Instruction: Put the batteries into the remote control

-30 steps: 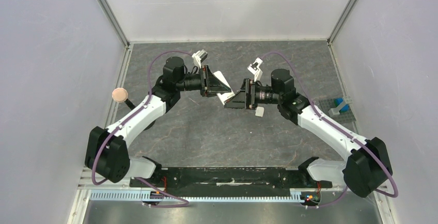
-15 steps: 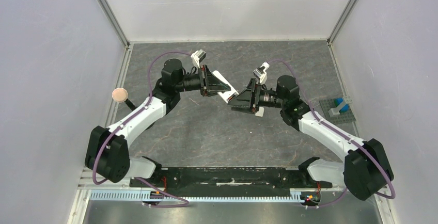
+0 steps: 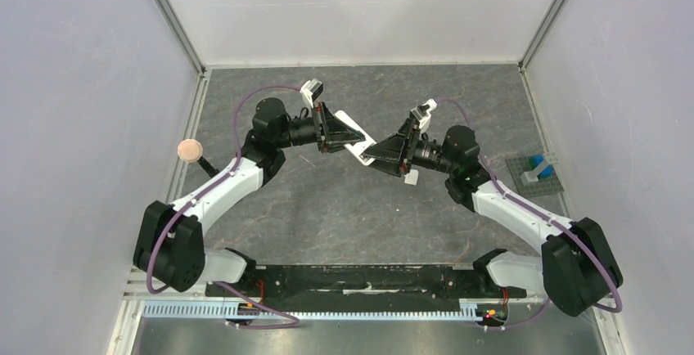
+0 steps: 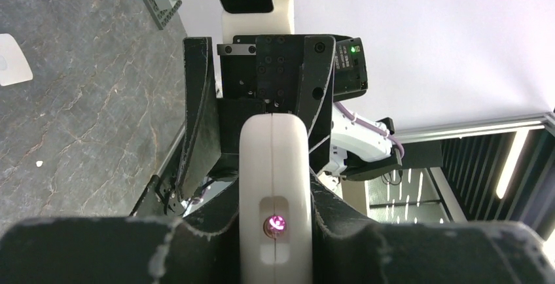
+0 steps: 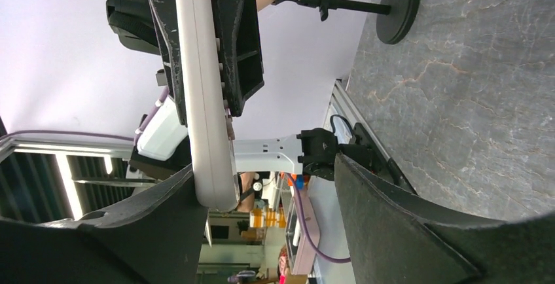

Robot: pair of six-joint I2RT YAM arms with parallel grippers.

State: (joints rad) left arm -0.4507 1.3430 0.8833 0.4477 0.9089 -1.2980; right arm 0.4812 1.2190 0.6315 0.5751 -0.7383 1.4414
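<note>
The remote control (image 3: 354, 137) is a white handset held above the table between both arms. My left gripper (image 3: 342, 133) is shut on it; in the left wrist view the remote (image 4: 273, 166) stands edge-on between my fingers, its end LED glowing pink, and my left gripper (image 4: 273, 222) clamps both sides. My right gripper (image 3: 379, 151) is open at the remote's free end. In the right wrist view the remote (image 5: 203, 94) lies against one finger (image 5: 150, 231) with a wide gap to the other, my right gripper (image 5: 268, 189) empty. The batteries are out of view.
A small white square cover piece (image 3: 411, 177) lies on the table under the right wrist and also shows in the left wrist view (image 4: 13, 60). A grey baseplate with a blue part (image 3: 536, 168) sits at the right. A peach rod on a black stand (image 3: 190, 150) stands left.
My right wrist has rolled and tilted, and its open gripper has closed in on the remote's free end. My left arm has risen slightly with the remote.
</note>
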